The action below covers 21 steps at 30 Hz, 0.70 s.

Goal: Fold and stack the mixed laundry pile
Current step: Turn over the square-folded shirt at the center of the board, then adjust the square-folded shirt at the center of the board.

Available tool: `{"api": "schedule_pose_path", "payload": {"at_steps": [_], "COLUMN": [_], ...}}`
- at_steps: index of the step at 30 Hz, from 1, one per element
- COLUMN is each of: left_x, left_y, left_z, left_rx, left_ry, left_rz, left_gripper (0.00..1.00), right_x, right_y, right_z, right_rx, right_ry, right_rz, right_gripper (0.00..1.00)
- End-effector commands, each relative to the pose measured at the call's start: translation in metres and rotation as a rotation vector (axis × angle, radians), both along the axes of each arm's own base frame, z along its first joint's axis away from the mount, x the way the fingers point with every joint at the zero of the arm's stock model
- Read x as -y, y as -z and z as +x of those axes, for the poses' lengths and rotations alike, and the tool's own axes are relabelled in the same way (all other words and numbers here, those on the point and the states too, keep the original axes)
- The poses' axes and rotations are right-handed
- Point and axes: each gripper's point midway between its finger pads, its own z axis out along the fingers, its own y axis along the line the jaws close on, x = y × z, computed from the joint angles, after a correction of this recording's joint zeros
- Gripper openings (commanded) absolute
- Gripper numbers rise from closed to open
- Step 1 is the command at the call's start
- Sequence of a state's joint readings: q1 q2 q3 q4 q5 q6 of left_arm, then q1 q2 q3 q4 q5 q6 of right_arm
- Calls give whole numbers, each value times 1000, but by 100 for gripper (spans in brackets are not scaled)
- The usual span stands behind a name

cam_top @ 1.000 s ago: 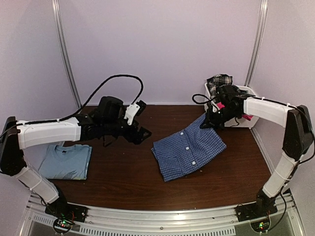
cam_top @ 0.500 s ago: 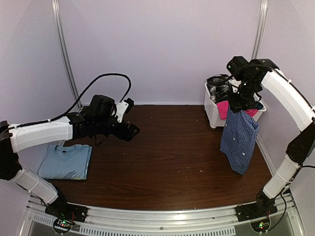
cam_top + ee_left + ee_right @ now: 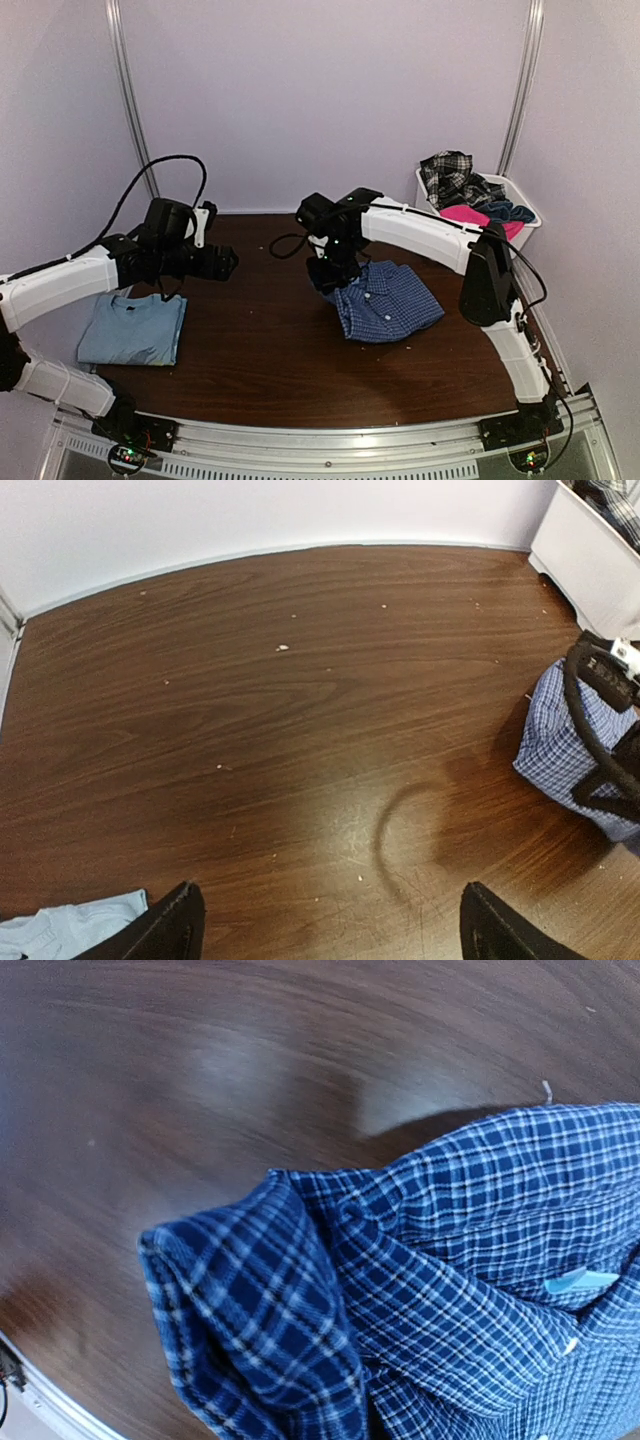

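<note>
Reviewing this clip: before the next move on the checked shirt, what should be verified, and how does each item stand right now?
1. Right jaws shut on the blue check shirt: not ok, they are opening.
2. Shirt lying flat for folding: not ok, bunched at the edge being let go.
3. Left jaws open and empty: ok.
4. Bare table between left jaws and shirt: ok.
5. Folded light blue T-shirt apart from the shirt: ok.
6. Which part of the shirt is being let go: cannot tell.

A dark wood-grain worktop [image 3: 260,370] carries scattered pale specks [image 3: 283,647]. A white plastic basket [image 3: 590,565] stands at its far right corner, against the pale lilac wall [image 3: 320,100]. Two metal uprights [image 3: 130,110] run up that wall. A slotted metal rail [image 3: 330,440] edges the near side.
</note>
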<state>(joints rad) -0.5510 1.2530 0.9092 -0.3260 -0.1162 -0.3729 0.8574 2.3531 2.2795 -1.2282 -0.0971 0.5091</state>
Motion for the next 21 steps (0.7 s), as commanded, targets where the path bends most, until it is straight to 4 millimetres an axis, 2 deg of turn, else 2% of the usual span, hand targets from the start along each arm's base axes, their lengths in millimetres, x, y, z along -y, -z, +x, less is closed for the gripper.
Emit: {"api": "schedule_pose_path", "payload": {"at_steps": [1,3,5,6,8,9,10,11,12,14,16,19,21], "left_x": [-19,-22,-19,-13,3,13,27,39,54,87,123,160,174], "left_y": [7,10,9,8,4,1,-2,-4,-3,2,23,50,69], "left_z": [-7,-9,-11,-13,-15,-16,-17,-18,-19,-21,-21,-21,-21], "left_rx": [-49,-73,-90,-99,-109,-110,-106,-108,-118,-146,-214,-298,-354], "left_ry": [-75,-78,-55,-23,60,101,155,198,240,330,399,468,483], "left_rz": [-79,-112,-141,-160,-194,-211,-228,-233,-232,-232,-214,-208,-220], "left_gripper": [90,90,90,90,88,87,84,82,80,76,71,62,57], "right_x": [-77,-107,-128,-131,-119,-105,-83,-60,-35,15,56,89,95], "right_y": [-36,-56,-92,-114,-147,-158,-156,-153,-142,-107,-68,-20,7], "right_z": [8,5,2,0,3,6,14,19,25,30,29,18,8], "right_rx": [-28,-63,-81,-87,-69,-51,-34,-11,9,22,22,-6,-51], "right_ry": [8,-47,-114,-152,-183,-182,-153,-127,-94,-23,6,6,5], "right_rz": [434,600,752,820,902,921,914,898,863,759,633,466,432], "right_gripper": [19,40,57,62,65,65,65,63,61,55,48,46,43]}}
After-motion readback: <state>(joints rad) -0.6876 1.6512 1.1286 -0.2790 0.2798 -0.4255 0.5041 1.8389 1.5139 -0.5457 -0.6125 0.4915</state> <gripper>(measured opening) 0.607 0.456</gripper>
